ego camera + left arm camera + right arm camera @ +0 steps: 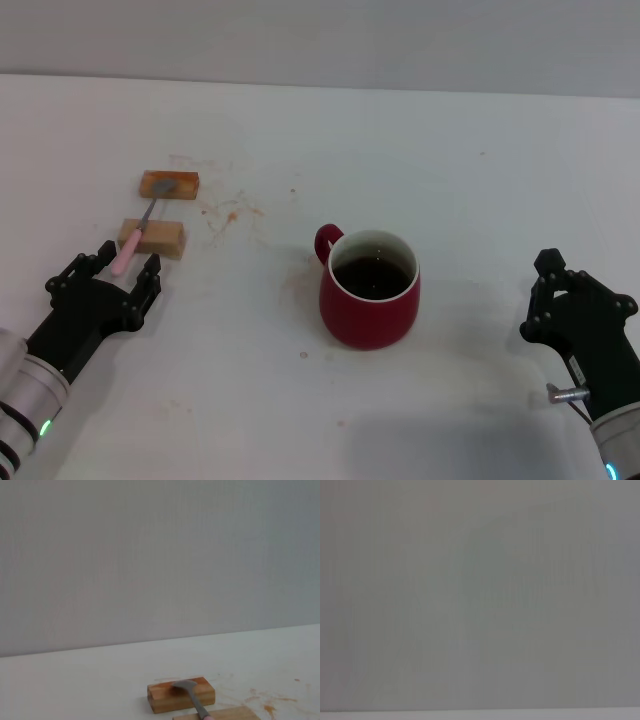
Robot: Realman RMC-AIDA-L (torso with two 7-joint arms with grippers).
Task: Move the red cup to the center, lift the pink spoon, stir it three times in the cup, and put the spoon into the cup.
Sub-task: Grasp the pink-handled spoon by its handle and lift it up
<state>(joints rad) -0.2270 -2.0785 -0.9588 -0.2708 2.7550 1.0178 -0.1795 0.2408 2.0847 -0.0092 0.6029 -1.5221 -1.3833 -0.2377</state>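
The red cup stands upright mid-table, dark liquid inside, its handle toward the far left. The pink spoon lies across two tan blocks at the left, with its grey bowl on the far block and its pink handle end pointing at me. My left gripper is open, low over the table, its fingers on either side of that handle end without closing on it. My right gripper rests open near the right side, well clear of the cup. The right wrist view shows only a blank wall.
The far tan block and the near tan block hold the spoon off the white table. Reddish stains mark the surface between blocks and cup. A grey wall runs along the back.
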